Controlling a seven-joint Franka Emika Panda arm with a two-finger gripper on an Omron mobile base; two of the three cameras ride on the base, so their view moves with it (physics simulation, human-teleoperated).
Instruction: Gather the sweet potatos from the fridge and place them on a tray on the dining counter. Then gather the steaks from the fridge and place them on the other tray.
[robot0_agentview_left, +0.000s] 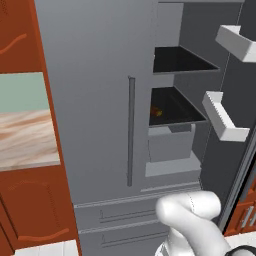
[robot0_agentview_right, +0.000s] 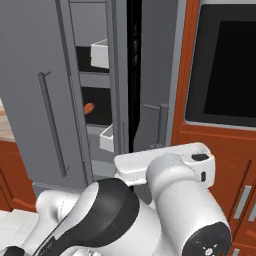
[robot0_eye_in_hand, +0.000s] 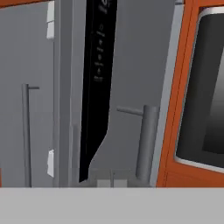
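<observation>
Your gripper (robot0_eye_in_hand: 111, 177) sits closed, holding nothing, before the fridge (robot0_agentview_left: 95, 100).
You see its right door open; perhaps a sweet potato (robot0_agentview_right: 89, 107) lies on a shelf.

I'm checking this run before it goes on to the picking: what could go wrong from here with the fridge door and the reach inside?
1. The fridge's right door stands only partly swung out, so the arm may knock its white door bins on the way in.
2. The sweet potato lies toward the front of a dark shelf, a cramped reach.
3. The gripper is shut; it must open before any grasp.
</observation>
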